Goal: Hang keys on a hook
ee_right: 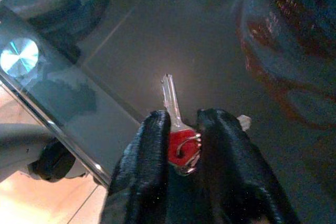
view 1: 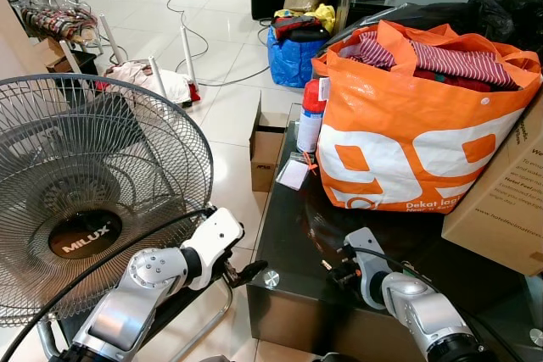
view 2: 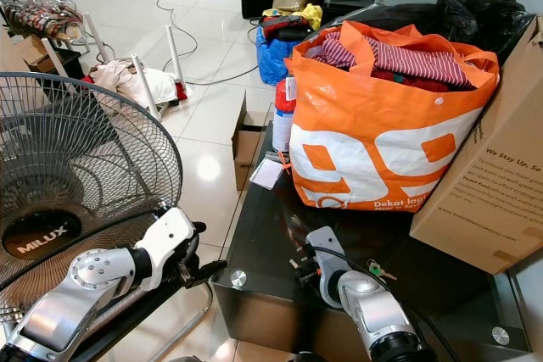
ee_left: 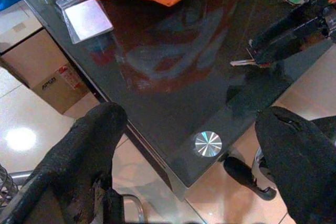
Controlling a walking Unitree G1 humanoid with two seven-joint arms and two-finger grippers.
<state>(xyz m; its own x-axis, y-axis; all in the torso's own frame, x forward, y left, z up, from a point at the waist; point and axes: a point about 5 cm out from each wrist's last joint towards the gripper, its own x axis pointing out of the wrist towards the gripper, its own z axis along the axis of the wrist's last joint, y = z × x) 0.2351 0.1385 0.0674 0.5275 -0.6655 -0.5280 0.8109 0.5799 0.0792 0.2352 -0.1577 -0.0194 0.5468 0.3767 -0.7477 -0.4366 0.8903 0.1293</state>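
The right gripper (ee_right: 182, 129) pinches the keys (ee_right: 177, 129) between its two black fingers (ee_right: 144, 161), a red-headed key with a silver blade sticking out past the fingertips, held just above the black glass table (view 1: 297, 243) near its front-left corner. From the head camera this gripper sits at about 5 o'clock, in front of the orange bag (view 1: 407, 125) stuffed with striped clothes. A second small bunch of keys (view 2: 377, 272) lies on the glass just beside the right arm. The left gripper (ee_left: 194, 161) hovers off the table's corner at about 7 o'clock, its fingers spread wide apart and holding nothing, with the round metal cap (ee_left: 208, 143) of the table corner between them. A standing fan (view 1: 85, 201) fills 9 o'clock. A cardboard box (view 1: 501, 201) leans at 3 o'clock, touching the bag, and a white spray can (view 1: 311, 116) stands at the bag's left.
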